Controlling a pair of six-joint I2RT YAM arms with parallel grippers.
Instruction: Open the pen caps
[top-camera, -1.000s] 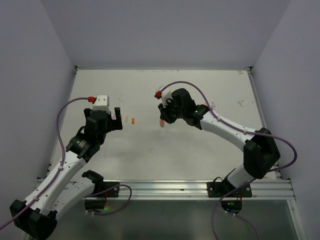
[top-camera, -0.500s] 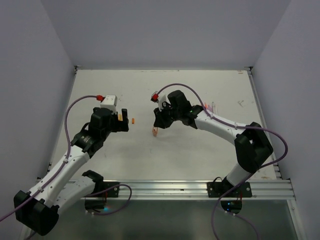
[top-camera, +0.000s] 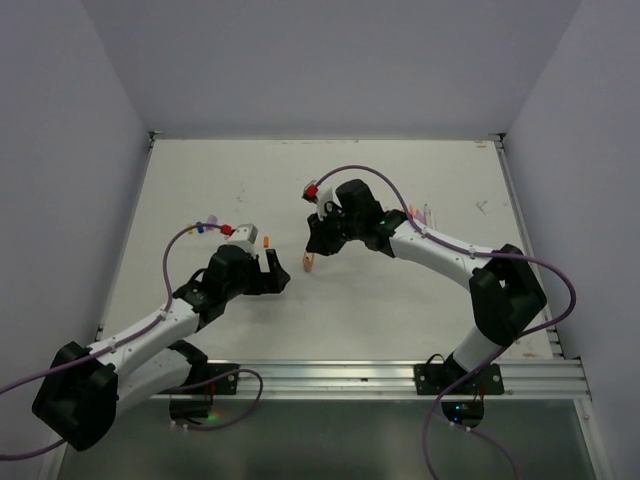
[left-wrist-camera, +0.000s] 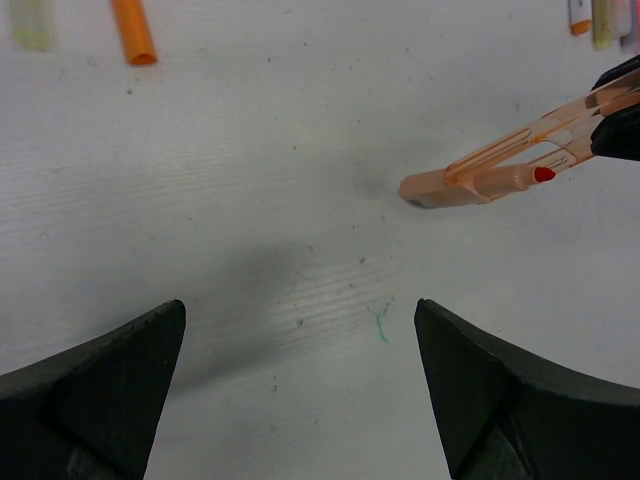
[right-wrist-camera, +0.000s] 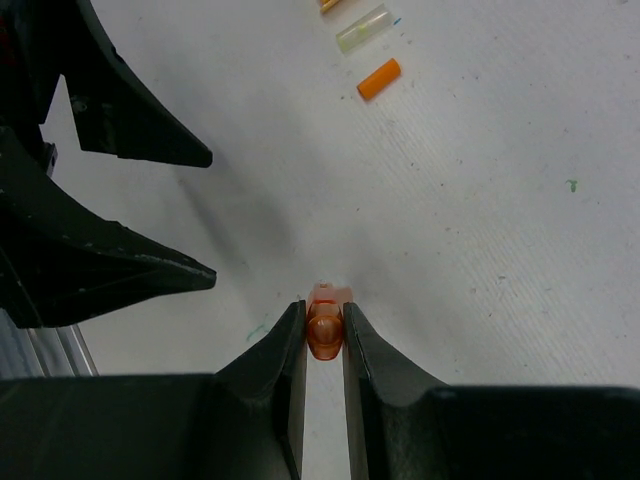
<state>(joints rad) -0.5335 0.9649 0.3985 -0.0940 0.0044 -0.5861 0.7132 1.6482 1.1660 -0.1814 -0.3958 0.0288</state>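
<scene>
White counter (top-camera: 400, 300): left pincer (top-camera: 277, 270), fully spread, has swung in from the left to face the peach pen (left-wrist-camera: 490, 175), pinched in the right pincer (right-wrist-camera: 324, 322) mid-counter, cap (left-wrist-camera: 432, 189) downward. Cap pull looks imminent; cap still on

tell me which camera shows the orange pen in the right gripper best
Left wrist view: the pen lies side-on, its full length and red tip visible. The right wrist view shows only its end pinched in the right gripper; the top view, a tiny speck.
</scene>
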